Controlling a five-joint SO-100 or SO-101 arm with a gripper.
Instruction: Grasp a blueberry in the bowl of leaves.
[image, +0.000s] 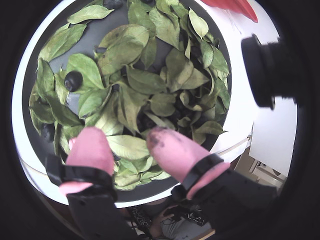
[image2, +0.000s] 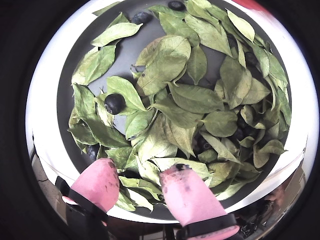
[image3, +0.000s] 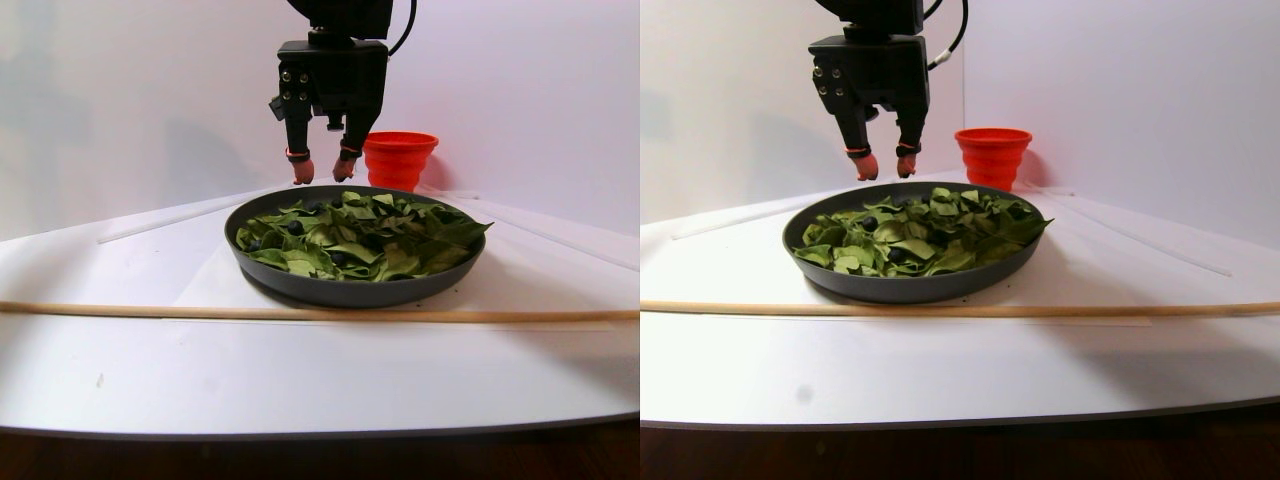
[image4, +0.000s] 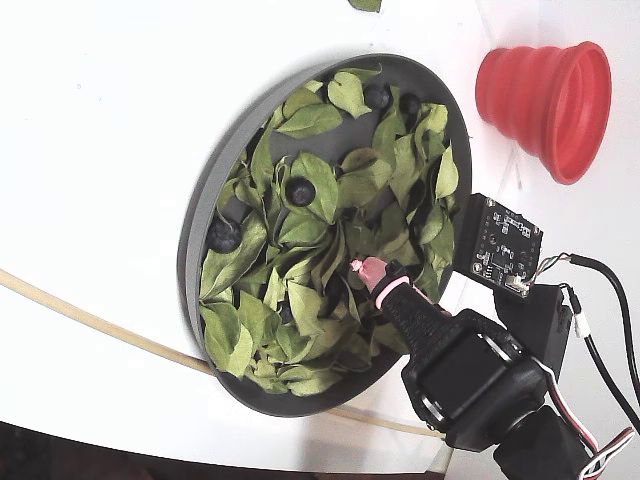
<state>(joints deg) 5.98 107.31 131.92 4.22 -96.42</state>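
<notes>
The dark grey bowl (image4: 196, 230) is filled with green leaves (image4: 300, 300). Several blueberries lie among them. One sits exposed in both wrist views (image: 73, 80) (image2: 114, 103) and in the fixed view (image4: 299, 191). Others lie near the rim (image4: 222, 236) (image4: 377, 96). My gripper (image: 125, 135) has pink fingertips, is open and holds nothing. It hovers above the leaves near the bowl's edge, a leaf showing between the tips (image2: 142, 166). In the stereo pair view it hangs over the bowl's far rim (image3: 320, 172). The exposed berry is ahead and to the left of the fingers in both wrist views.
A red ribbed cup (image4: 545, 95) stands beyond the bowl on the white table, also in the stereo pair view (image3: 398, 160). A thin wooden stick (image3: 300, 313) lies across the table in front of the bowl. A small camera board (image4: 503, 245) is mounted beside the gripper.
</notes>
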